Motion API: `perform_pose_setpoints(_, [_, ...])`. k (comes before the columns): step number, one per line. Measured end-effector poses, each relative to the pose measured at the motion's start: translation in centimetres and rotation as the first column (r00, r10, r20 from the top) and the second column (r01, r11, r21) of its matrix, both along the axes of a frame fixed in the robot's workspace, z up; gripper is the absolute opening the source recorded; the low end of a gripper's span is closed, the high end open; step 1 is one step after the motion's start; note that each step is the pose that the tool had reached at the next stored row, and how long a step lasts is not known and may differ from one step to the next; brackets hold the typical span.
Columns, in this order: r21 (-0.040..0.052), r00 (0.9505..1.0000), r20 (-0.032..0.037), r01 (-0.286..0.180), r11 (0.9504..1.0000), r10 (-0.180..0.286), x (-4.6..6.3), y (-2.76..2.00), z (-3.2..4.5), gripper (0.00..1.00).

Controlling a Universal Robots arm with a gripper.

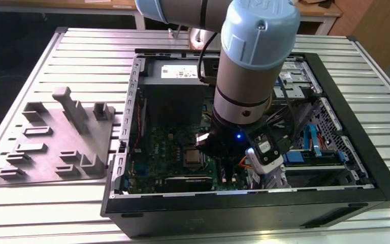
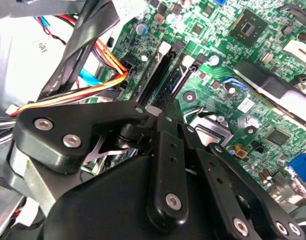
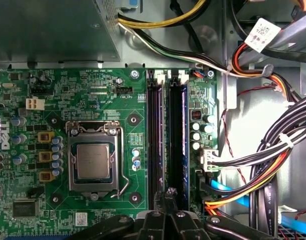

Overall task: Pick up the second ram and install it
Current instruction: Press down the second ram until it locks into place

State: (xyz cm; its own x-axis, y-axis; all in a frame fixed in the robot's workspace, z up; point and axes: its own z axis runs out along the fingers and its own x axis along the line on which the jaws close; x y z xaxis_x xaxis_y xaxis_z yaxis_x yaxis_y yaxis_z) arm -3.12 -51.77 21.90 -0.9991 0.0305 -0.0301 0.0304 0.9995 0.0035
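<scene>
1. The gripper [image 3: 169, 192] has its fingers together, tips meeting with nothing seen between them, just over one end of the two slots [image 3: 155, 135].
2. The ram [image 3: 178, 135] stands on edge in the slot nearer the cables [image 3: 263, 175] (dark blue-green board); the processor [image 3: 94, 161] lies beyond the other slot.
3. In the exterior view the arm [image 1: 253, 76] reaches down into the case [image 1: 249, 203], toward 6 o'clock of its opening.
4. A grey tray [image 1: 53, 147] lies on the table [image 1: 32, 203] at 9 o'clock from the case.

A ribbed metal table [image 1: 39, 203] stands before what seems wooden furniture [image 1: 375, 25].
</scene>
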Motion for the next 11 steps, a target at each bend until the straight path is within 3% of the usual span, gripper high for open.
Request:
perform_pose_setpoints(6, [-0.0023, 1.0, -0.0007, 0.0, 1.0, 0.0, 0.0, -0.03, 1.25, 0.1])
perform_pose_setpoints(11, [-0.002, 1.0, -0.0006, 0.0, 1.0, 0.0, 0.0, -0.02, 1.31, 0.1])
